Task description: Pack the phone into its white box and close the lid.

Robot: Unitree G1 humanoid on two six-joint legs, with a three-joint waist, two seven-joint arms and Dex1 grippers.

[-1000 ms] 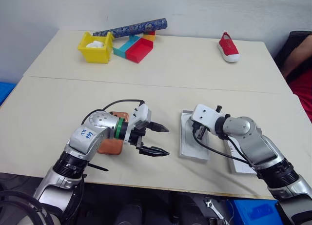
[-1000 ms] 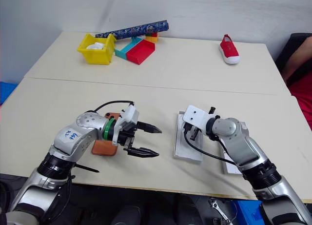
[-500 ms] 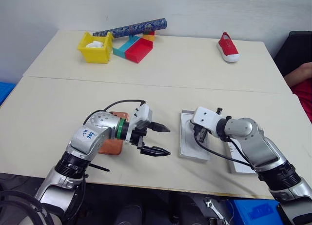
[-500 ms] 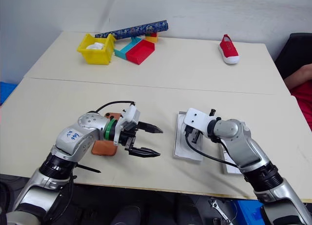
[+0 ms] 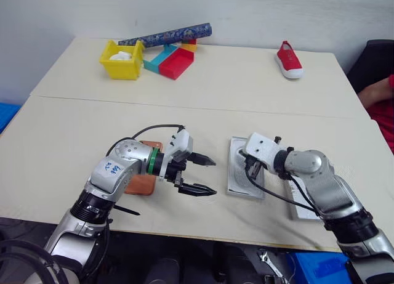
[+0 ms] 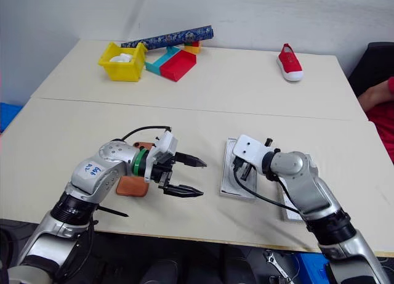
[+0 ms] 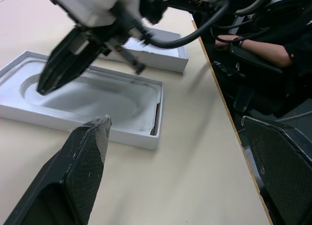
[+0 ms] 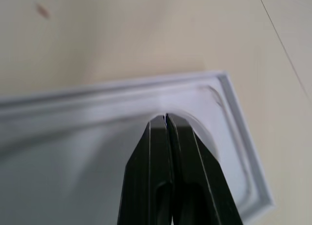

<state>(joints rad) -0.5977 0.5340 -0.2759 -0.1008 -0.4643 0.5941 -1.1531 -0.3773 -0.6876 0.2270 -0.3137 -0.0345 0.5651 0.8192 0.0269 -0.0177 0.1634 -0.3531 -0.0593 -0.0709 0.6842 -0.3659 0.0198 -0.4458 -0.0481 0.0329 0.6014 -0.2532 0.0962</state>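
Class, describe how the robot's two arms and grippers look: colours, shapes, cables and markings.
Both arms are silver-grey metal with rounded joints and black collars. The left arm bears blue handwriting and a green ring before a white wrist block. A black cable loops over each wrist. Each gripper, left and right, has two tapered black fingers.

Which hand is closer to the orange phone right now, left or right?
Left. The phone lies beside the left forearm, behind the open left hand, which points away from it. The shut right hand is farther off, over the white moulded insert across the table.
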